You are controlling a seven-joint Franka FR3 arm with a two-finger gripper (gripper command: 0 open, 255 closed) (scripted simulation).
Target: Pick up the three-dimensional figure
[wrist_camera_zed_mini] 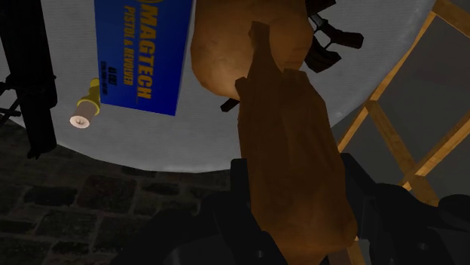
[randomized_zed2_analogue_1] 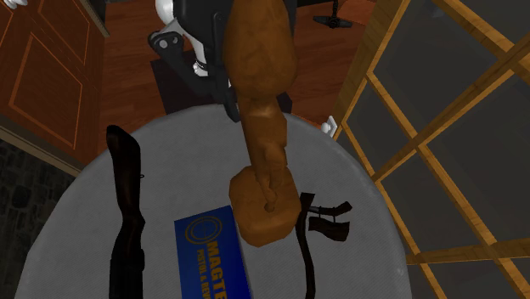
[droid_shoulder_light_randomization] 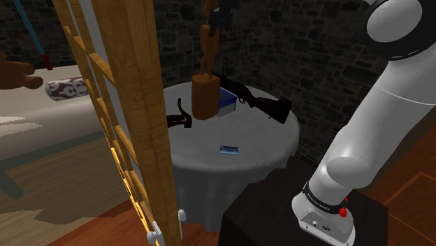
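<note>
Wrist view: gripper [wrist_camera_zed_mini: 297,184] jaws clamped on the upper end of the brown figure [wrist_camera_zed_mini: 279,113]. In the shoulder view I see it hanging upright over the round table [droid_shoulder_light_randomization: 269,148]; can't tell if its base clears the top. Blue box [droid_shoulder_light_randomization: 225,105] just beside it, rifle [droid_shoulder_light_randomization: 258,101] behind, black tool [droid_shoulder_light_randomization: 180,117] nearby. Wooden frame [droid_shoulder_light_randomization: 140,105] blocks the shoulder view's left.

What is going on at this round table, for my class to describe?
The robot's black claw is shut on the upper end of a brown figure, holding it upright over the round grey table. A blue box, a long gun and a black tool lie on the table.
</note>
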